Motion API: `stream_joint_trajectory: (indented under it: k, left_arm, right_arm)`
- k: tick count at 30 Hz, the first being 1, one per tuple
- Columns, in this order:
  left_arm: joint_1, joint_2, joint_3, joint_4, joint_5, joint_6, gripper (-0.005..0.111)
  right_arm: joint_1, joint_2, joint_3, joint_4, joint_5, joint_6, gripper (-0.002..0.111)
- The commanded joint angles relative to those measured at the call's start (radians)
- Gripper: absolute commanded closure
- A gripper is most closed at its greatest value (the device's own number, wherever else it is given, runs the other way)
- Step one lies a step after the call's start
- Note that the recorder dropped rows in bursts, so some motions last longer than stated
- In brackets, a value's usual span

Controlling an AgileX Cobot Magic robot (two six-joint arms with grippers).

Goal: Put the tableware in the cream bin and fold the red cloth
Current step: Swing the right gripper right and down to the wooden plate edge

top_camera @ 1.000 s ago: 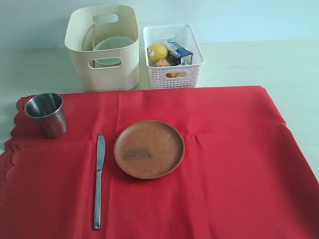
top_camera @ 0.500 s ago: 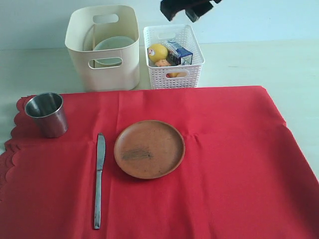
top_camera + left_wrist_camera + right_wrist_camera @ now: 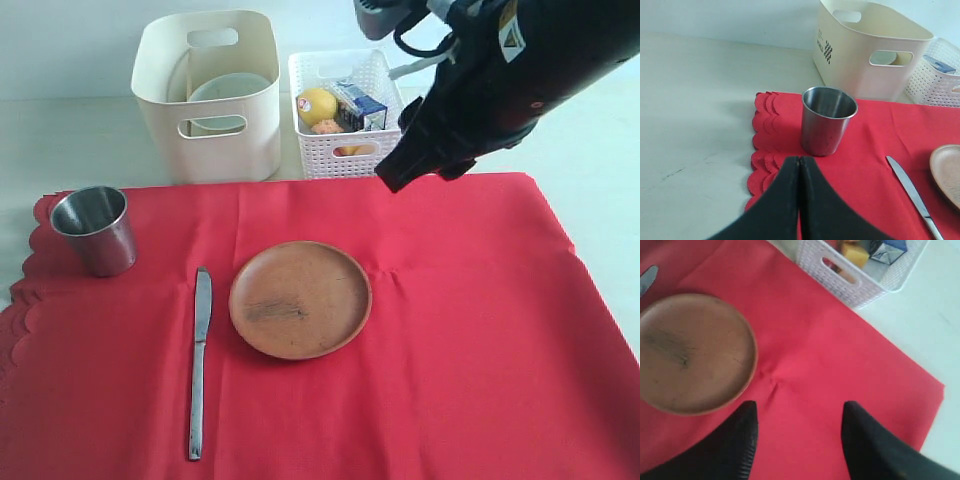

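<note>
The red cloth lies flat on the desk with the brown plate, the knife and the steel cup on it, and the pale bowl sits in the cream bin behind it. The right hand hangs above the cloth near the plate, fingers apart and empty. The left hand is near the cup, fingers pressed together.

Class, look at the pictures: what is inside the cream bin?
In the bin, a pale bowl shows over the rim and through the handle hole. The walls hide anything lower down.
</note>
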Motion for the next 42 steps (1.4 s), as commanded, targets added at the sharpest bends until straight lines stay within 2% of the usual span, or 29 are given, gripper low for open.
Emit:
stream_joint_trajectory:
  k: [1, 9, 13, 15, 18, 22, 25, 28, 35, 38, 42]
  left_arm:
    - [0.001, -0.006, 0.004, -0.007, -0.008, -0.002, 0.107]
    - [0.001, -0.006, 0.004, -0.007, -0.008, -0.002, 0.107]
    - [0.001, -0.006, 0.004, -0.007, -0.008, -0.002, 0.107]
    - [0.001, -0.006, 0.004, -0.007, -0.008, -0.002, 0.107]
    - [0.001, -0.006, 0.004, -0.007, -0.008, -0.002, 0.107]
    - [0.001, -0.006, 0.004, -0.007, -0.008, -0.002, 0.107]
    - [0.001, -0.006, 0.004, -0.007, -0.008, -0.002, 0.107]
    - [0.001, -0.006, 0.004, -0.007, -0.008, -0.002, 0.107]
    - [0.001, -0.006, 0.004, -0.007, -0.008, -0.002, 0.107]
    - [0.001, -0.006, 0.004, -0.007, -0.008, -0.002, 0.107]
    - [0.001, -0.006, 0.004, -0.007, -0.008, -0.004, 0.107]
  right_arm:
    - [0.004, 0.041, 0.006, 0.080, -0.012, -0.056, 0.059]
    - [0.004, 0.131, 0.006, 0.085, 0.029, -0.079, 0.059]
    - [-0.056, 0.179, 0.006, 0.129, 0.033, -0.109, 0.059]
    - [-0.102, 0.200, 0.006, 0.213, 0.033, -0.180, 0.059]
    - [-0.241, 0.256, 0.006, 0.554, 0.027, -0.459, 0.059]
    - [-0.319, 0.296, 0.006, 0.770, 0.023, -0.650, 0.059]
    - [-0.423, 0.354, 0.006, 1.073, 0.032, -0.893, 0.059]
    - [-0.463, 0.404, 0.006, 1.238, 0.032, -1.021, 0.059]
    - [-0.457, 0.470, 0.006, 1.266, 0.043, -1.139, 0.059]
    - [-0.457, 0.493, 0.006, 1.221, 0.027, -1.137, 0.059]
    - [-0.455, 0.524, 0.006, 1.265, 0.016, -1.171, 0.059]
